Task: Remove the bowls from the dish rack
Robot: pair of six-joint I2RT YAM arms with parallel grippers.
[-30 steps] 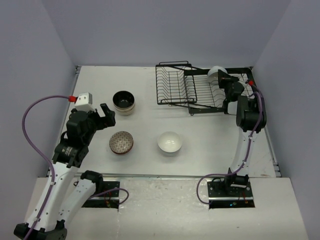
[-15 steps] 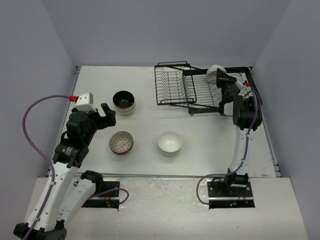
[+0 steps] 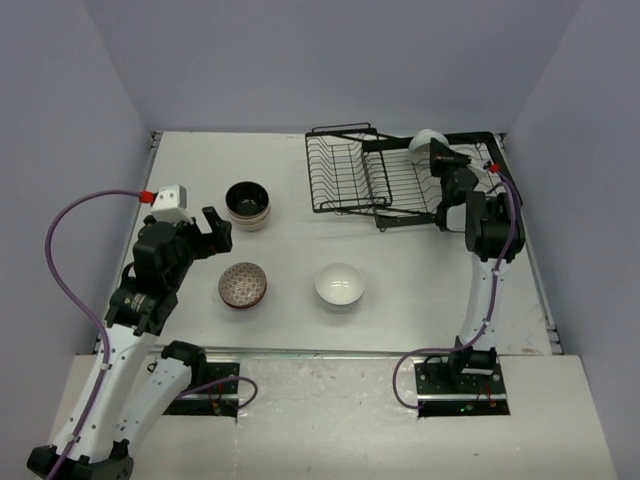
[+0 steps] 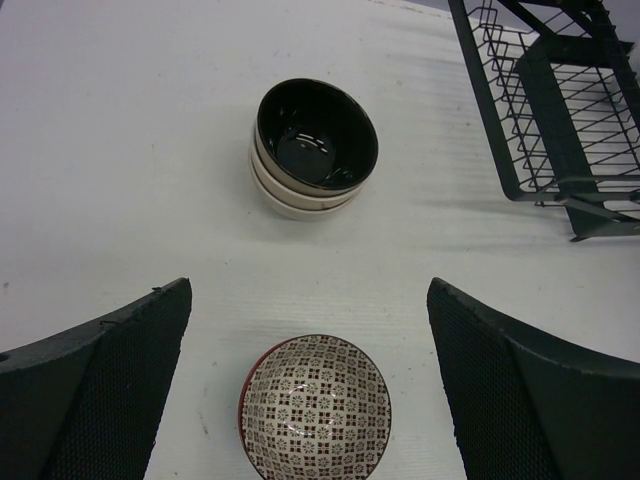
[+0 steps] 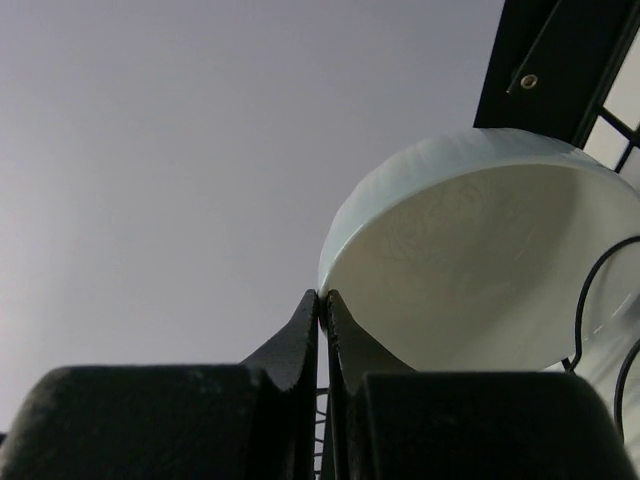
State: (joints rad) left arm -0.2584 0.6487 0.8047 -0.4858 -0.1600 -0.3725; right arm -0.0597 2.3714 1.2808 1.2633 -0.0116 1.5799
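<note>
Lying at the shut right jaws' tips is the white bowl's (image 5: 470,260) rim.

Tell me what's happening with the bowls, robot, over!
Left end effector open, near the patterned bowl. Right end effector shut, tips at rim of the white bowl in the dish rack. No obstruction seen.

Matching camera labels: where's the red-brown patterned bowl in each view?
Top external: patterned bowl left of centre, on the table near the left arm.
Left wrist: patterned bowl at bottom centre.
Right wrist: not in it.
Shared landmark: the stack of dark-lined beige bowls sits just beyond it in both views.
</note>
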